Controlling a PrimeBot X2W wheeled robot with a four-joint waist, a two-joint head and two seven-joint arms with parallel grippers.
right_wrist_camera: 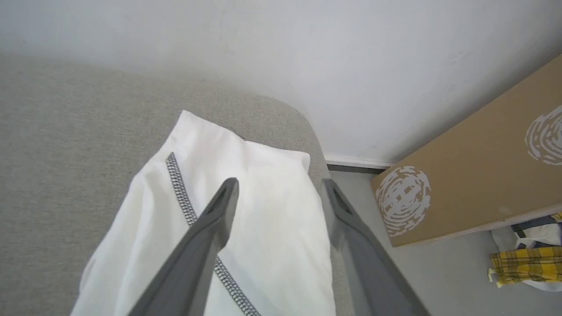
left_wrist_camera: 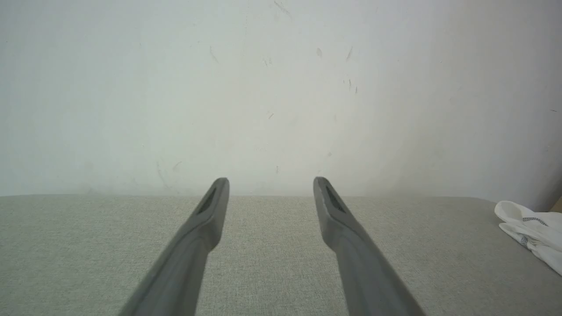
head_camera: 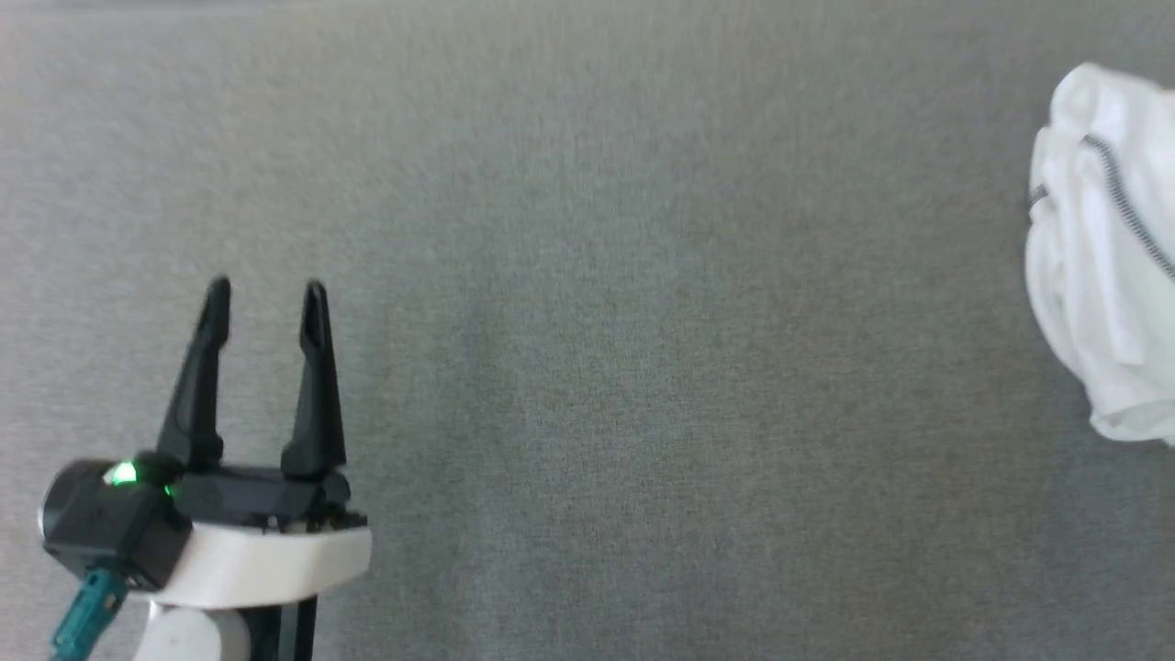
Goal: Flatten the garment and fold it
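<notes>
Garment (head_camera: pixel 1106 275) lies bunched at right on the grey surface (head_camera: pixel 643 275). Our left end effector (head_camera: pixel 266 287) stands wide, empty, well apart; our right end effector (right_wrist_camera: pixel 279 183) spreads wide over it.

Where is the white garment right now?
The crumpled garment lies at the right edge of the head view, on the grey fabric surface near its rounded corner. The open right end effector is over it, and the left end effector is far away.
</notes>
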